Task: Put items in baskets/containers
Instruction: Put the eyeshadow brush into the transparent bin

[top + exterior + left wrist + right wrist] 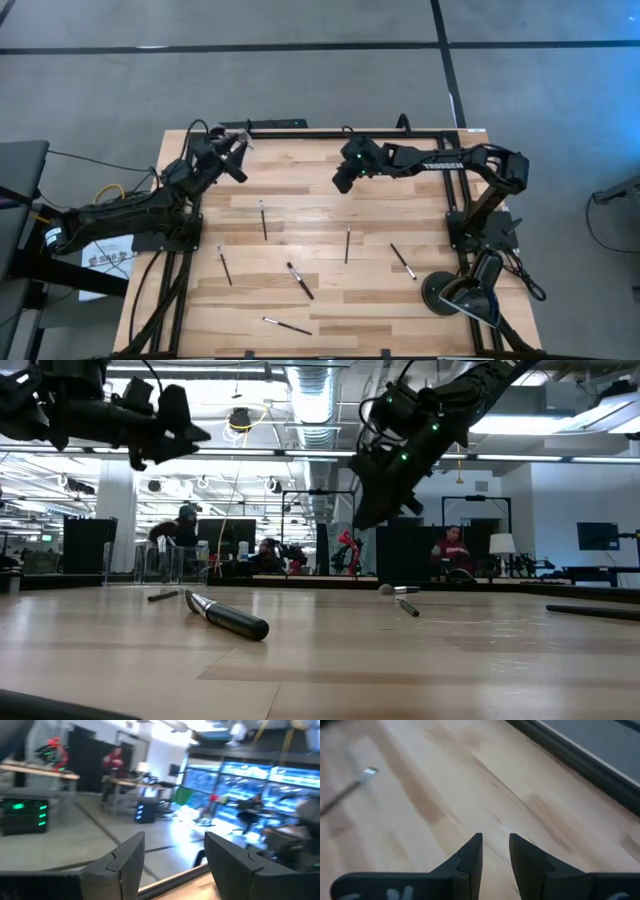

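Several slim dark-handled makeup brushes lie flat on the wooden table: one (pixel 263 220) left of centre, one (pixel 347 244) at centre, one (pixel 224 265), a thicker one (pixel 300 281) (pixel 228 618), one (pixel 403 261) and one (pixel 287 326) by the near edge. A clear cup (pixel 172 565) seems to stand at the far left of the table. My left gripper (pixel 240 150) (pixel 175 850) hovers open and empty, high over the far-left corner. My right gripper (pixel 342 183) (pixel 496 840) hangs above the far middle of the table, its fingers a narrow gap apart with nothing between them.
A round black lamp base (pixel 445 293) stands at the near right corner beside the right arm's mount. A dark rail (pixel 300 128) runs along the far edge. Bare wood (pixel 445 795) lies under the right gripper, with one brush tip (pixel 370 771) off to its side.
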Available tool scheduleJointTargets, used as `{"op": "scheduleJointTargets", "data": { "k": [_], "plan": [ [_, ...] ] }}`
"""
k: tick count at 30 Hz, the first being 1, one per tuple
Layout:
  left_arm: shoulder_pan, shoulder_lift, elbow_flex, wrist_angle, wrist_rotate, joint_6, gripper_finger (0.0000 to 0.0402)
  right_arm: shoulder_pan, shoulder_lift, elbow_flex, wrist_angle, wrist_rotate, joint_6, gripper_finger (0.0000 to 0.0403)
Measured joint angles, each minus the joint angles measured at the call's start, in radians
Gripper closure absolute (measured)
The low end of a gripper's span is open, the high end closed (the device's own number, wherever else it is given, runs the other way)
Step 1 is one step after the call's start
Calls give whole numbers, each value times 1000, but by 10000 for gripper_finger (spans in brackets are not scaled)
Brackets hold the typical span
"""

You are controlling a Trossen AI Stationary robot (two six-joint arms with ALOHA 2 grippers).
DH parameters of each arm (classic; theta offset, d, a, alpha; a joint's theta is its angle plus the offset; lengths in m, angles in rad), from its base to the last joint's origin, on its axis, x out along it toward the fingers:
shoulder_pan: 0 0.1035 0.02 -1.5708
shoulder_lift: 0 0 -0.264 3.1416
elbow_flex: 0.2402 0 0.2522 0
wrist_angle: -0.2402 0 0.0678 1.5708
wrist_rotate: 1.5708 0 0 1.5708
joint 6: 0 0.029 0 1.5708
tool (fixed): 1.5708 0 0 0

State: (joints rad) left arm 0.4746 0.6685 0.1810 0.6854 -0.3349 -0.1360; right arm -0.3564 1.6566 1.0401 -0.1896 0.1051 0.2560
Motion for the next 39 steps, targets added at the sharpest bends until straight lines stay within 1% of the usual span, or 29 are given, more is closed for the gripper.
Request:
{"op": "scheduleJointTargets", "data": {
  "k": [4,8,15,18,22,25,31,34,36,39],
  "plan": [
    [-11,0,0,36,49,-1,205,-11,0,0,-63,36,14,316],
    [-20,0,1,50,82,0,208,-9,0,0,-88,47,9,316],
    [-43,1,27,54,173,0,211,18,0,0,-148,52,2,316],
    [-59,1,35,54,190,-1,211,44,0,0,-173,52,46,316],
    [-83,1,37,55,193,-1,211,100,0,0,-196,53,116,316],
    [-88,1,37,56,193,0,211,150,0,0,-248,52,156,316],
    [-91,1,37,56,192,7,211,277,0,0,-503,47,249,316],
    [-91,1,37,56,190,24,211,350,0,0,-625,5,323,316],
    [-91,1,37,56,190,25,211,396,0,0,-688,-22,372,316],
    [-91,0,37,58,190,26,211,455,0,0,-741,-28,423,316]
  ]
}}
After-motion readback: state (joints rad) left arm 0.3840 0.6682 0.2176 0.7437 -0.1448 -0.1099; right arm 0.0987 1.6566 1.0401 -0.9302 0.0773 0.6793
